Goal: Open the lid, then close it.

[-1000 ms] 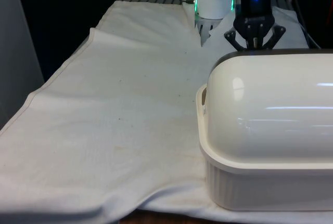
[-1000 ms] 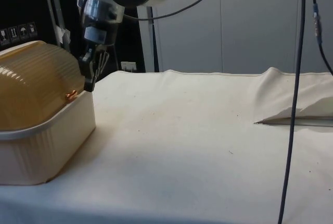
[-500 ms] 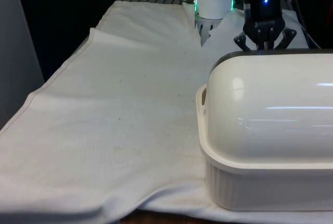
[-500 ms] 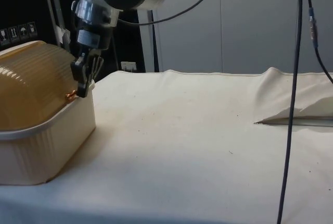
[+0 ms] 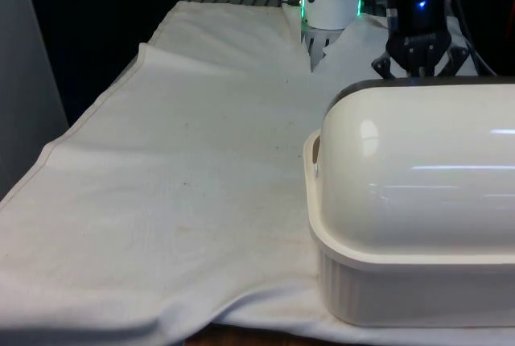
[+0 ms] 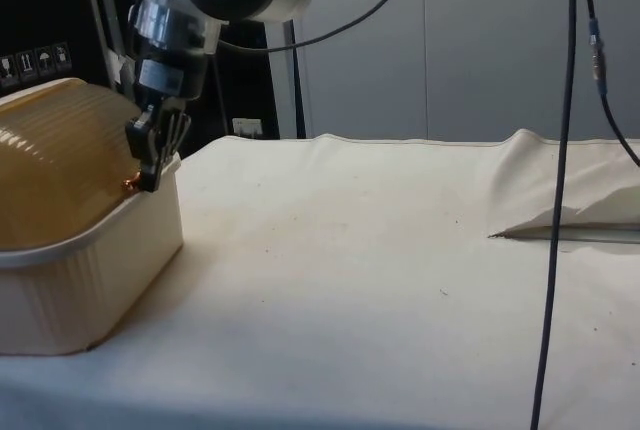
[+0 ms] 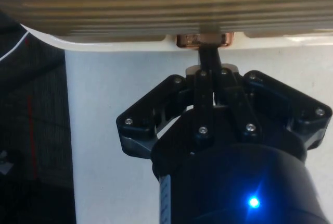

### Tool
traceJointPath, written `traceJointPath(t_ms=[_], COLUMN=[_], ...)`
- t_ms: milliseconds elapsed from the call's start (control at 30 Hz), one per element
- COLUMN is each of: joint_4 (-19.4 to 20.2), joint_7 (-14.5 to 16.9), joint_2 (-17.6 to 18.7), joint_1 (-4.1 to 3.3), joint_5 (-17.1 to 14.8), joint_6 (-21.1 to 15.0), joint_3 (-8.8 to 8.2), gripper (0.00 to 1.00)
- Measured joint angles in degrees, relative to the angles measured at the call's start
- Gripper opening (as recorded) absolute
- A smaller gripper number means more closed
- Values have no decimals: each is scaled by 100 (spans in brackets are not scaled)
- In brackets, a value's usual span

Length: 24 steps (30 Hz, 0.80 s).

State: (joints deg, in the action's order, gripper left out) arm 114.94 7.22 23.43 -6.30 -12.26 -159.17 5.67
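You will find the cream plastic bread box (image 5: 402,282) with ribbed walls standing at the near edge of the tabletop (image 5: 185,193), towards the front view's right corner. Its domed, ribbed roll-top lid (image 6: 60,170) is down, the lower rim sitting along the base wall. In the side view the lid reads amber and translucent; in the front view it reads glossy cream.

A small copper-coloured metal handle (image 7: 204,40) sits at the middle of the lid's lower rim, on the side of the box facing the robot.

Your black two-finger gripper (image 7: 208,60) is at that handle. The wrist view shows the fingers (image 7: 209,57) drawn together with no gap visible, tips touching the handle's underside. The side view places the gripper (image 6: 148,165) tilted, tips against the lid's rim at the handle. I cannot confirm whether anything is pinched between them.

The white cloth (image 6: 400,280) beyond the box has a raised fold (image 6: 560,200) towards the far edge in the side view.
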Motion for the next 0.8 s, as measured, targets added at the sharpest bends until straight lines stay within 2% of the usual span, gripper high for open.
traceJointPath(t_ms=[800], joint_4=[-493], joint_7=[40], joint_2=[-86], joint_1=[40], joint_5=[0], joint_6=[23], joint_3=[-23], gripper=[0])
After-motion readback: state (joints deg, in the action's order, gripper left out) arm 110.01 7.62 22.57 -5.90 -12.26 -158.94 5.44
